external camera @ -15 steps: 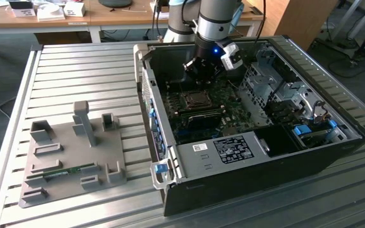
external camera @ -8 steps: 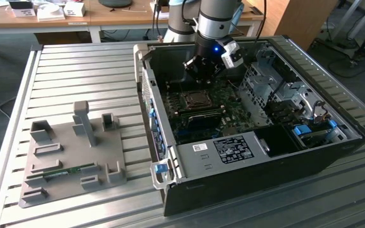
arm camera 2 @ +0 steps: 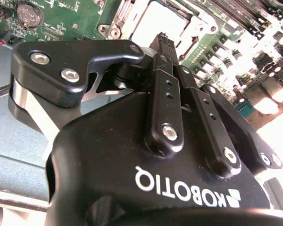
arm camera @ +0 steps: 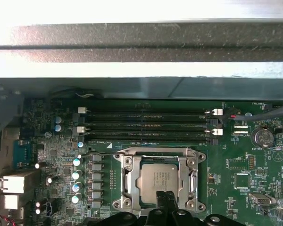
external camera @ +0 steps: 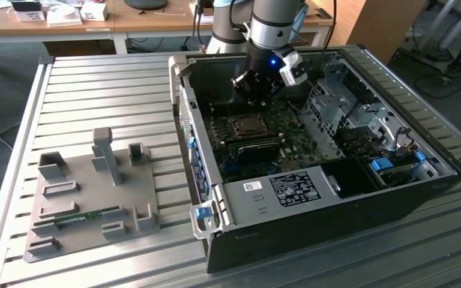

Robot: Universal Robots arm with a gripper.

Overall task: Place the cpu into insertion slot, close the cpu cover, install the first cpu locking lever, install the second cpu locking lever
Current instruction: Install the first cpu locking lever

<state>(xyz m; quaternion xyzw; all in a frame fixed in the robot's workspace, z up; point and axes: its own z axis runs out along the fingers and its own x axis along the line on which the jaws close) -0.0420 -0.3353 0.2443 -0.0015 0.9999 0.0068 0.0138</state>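
The cpu point(arm camera: 161, 176) lies flat in the insertion slot point(external camera: 249, 125), its grey metal top showing through the window of the cpu cover point(arm camera: 127, 181). The cover lies down flat around it. A thin wire lever point(arm camera: 101, 154) runs along one edge of the cover. My gripper point(arm camera: 167, 197) hovers just above the edge of the cpu, fingers pressed together with nothing between them. In the second wrist view the shut gripper point(arm camera 2: 162, 41) points at the overexposed cpu point(arm camera 2: 155, 23). In the exterior view the gripper point(external camera: 253, 99) hangs inside the open computer case over the socket.
Long black memory slots point(arm camera: 146, 125) run beside the socket, with a row of capacitors point(arm camera: 77, 174) on another side. The case wall point(external camera: 184, 114) and drive cage point(external camera: 350, 108) box in the motherboard. A grey fixture plate point(external camera: 86, 198) lies on the slatted table at the exterior view's left.
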